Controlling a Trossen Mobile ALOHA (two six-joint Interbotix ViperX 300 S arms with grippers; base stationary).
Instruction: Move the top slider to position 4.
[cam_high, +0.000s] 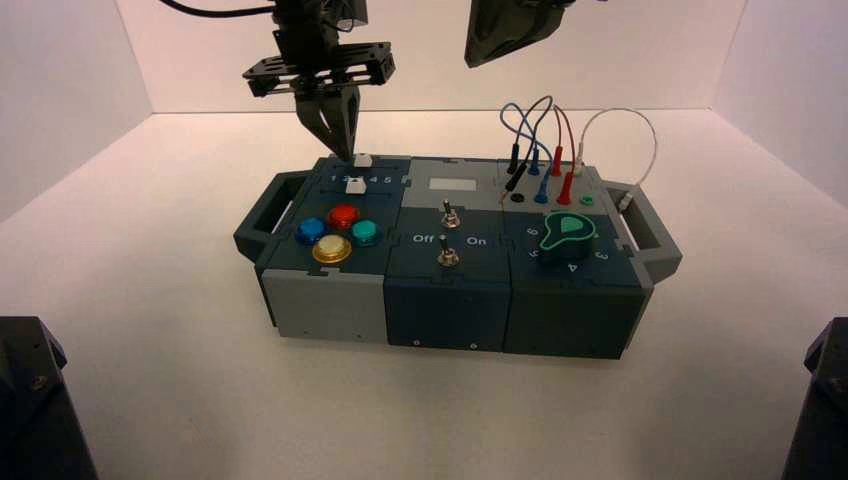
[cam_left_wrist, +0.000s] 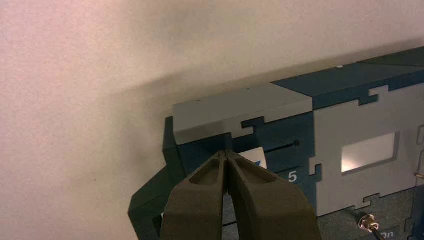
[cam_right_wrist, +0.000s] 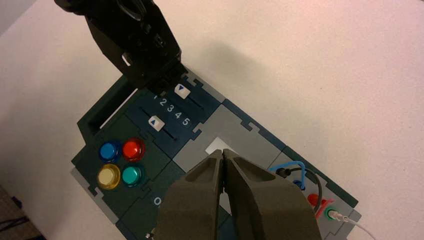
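"Where is the top slider?"

"The white knob (cam_right_wrist: 182, 91) sits on the far-left panel of the box (cam_high: 446, 296), on the upper dark teal track (cam_right_wrist: 195, 102). By the right wrist view it's about level with the 3."

"And position 4?"

"The printed 4 (cam_right_wrist: 178, 115) lies at roughly 5 o'clock from the knob, taking 12 o'clock as the box's far edge in the high view. The track runs 9 to 3, so I'd judge the knob needs one short step toward 3 o'clock."

"Which arm is nearer?"

"The left, easily. The left gripper (cam_left_wrist: 225, 152) has its fingertips together, clamped on nothing, at the knob's 9 o'clock side. They're right beside it; I can't tell whether they touch."

"So it's a push, not a pinch?"

"I'd say so. The tip is on the right side for it: shove along the track toward 3 o'clock, and stop before the 5. Too high and it may skim over the knob; too hard and it may overshoot."

"Anything else close by?"

"The lower slider's white knob (cam_right_wrist: 156, 123), at about 6 o'clock, past the number row. Leave that alone."

"And the other arm?"

"The right gripper (cam_right_wrist: 222, 151) is idle above the box's far side, well off toward 2 o'clock, its fingers together too."
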